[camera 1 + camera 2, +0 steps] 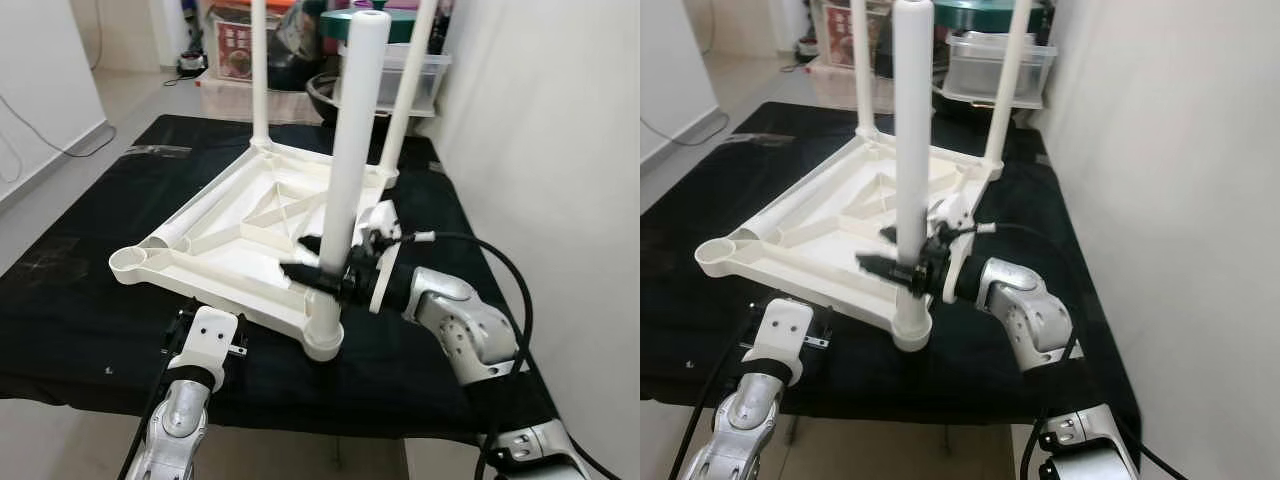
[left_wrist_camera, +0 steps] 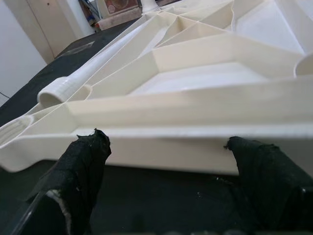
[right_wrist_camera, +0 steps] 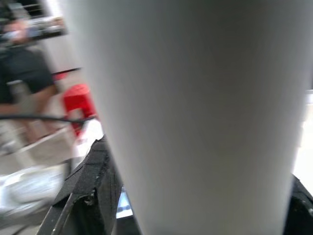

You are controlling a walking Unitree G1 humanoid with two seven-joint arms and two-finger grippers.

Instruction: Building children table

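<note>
Left eye view, item one: black cloth (image 1: 90,300) over a low surface, carrying the whole job. Item two: white table top (image 1: 255,215), upside down on the cloth, ribbed underside up, just ahead of both grippers. Item three: near leg (image 1: 350,170), upright in the corner socket (image 1: 323,335) directly under the right gripper (image 1: 318,262), whose black fingers are open around the leg low down, close above the socket. Judged step: seating this leg. Advice: hold it plumb, press straight down along its axis, keep the grip low so the top does not sway. Item four: two far legs (image 1: 259,70) already standing at the corners beyond the right gripper. Item five: a loose fourth leg (image 1: 205,215) lying along the table top's edge, ahead of the left gripper (image 2: 166,147); the empty socket (image 1: 135,262) sits beside it. Left gripper: fingers (image 2: 80,161) spread, close to the table top's near rim, holding nothing; well placed to steady it. Item six: storage boxes (image 1: 420,70) beyond the cloth. Obstructions: a wall close on the right arm's outer side, and its black cable (image 1: 490,250) looping near the leg.
</note>
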